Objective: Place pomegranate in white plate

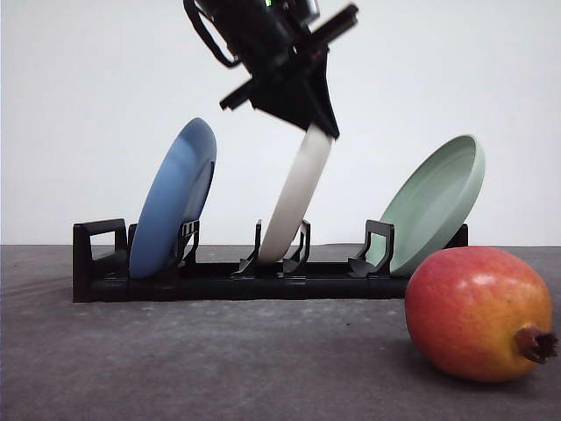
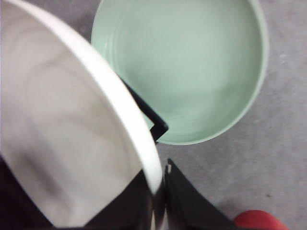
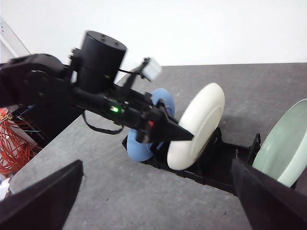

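Observation:
The pomegranate lies on the table at the front right, its dark stub pointing right; a red sliver of the pomegranate also shows in the left wrist view. The white plate stands tilted in the middle slot of a black rack. My left gripper is shut on its top rim. In the left wrist view the left gripper pinches the white plate at the rim. My right gripper is open and empty, looking at the left gripper and white plate from a distance.
A blue plate leans in the rack's left slot and a pale green plate in the right one. The dark grey table has free room in front of the rack. Orange cables hang beyond the table's edge.

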Available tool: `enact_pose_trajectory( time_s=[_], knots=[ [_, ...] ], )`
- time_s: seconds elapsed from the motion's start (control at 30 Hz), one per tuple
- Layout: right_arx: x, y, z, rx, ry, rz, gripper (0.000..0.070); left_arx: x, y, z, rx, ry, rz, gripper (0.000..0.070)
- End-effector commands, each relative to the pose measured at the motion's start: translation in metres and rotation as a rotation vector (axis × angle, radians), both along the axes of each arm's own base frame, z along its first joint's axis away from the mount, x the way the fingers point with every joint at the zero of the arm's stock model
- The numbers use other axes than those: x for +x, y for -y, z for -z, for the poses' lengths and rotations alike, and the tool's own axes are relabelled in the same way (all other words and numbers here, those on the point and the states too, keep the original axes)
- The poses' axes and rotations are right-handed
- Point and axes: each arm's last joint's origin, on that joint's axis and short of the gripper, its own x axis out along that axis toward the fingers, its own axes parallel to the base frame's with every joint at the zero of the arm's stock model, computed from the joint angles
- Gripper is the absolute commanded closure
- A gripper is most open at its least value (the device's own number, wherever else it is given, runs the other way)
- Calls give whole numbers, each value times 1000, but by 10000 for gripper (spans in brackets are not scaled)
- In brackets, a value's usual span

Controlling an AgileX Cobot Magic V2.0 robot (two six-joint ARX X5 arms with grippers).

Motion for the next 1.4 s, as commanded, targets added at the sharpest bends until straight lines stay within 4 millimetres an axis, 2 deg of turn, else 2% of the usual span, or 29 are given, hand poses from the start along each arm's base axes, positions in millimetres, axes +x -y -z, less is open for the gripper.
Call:
enact_pose_trajectory(
  time_s=[0.0,0.17,0.37,0.53,0.7,0.87,1.0,1.17,1.37],
  knots=[
    [0,0,-4,7,7,-1,69,-9,-1,-28,-56,56,10,692],
    [0,0,-4,7,8,-1,69,-35,-16,-67,-126,122,15,692],
    [0,0,-4,7,8,-1,69,-87,-36,-107,-137,148,85,692],
    [0,0,-4,7,8,-1,69,-136,-49,-123,-75,140,208,692],
    [0,0,-4,7,7,-1,69,-177,-52,-126,14,121,276,692],
    [0,0,-4,7,7,-1,69,-205,-43,-111,204,155,304,691],
    [0,0,-4,7,7,-1,69,-220,-32,-85,320,169,319,692],
    [0,0,-4,7,7,-1,69,-229,-20,-40,446,198,313,692],
    [0,0,-4,7,8,-1,69,-232,-13,25,515,220,302,692]
  ],
)
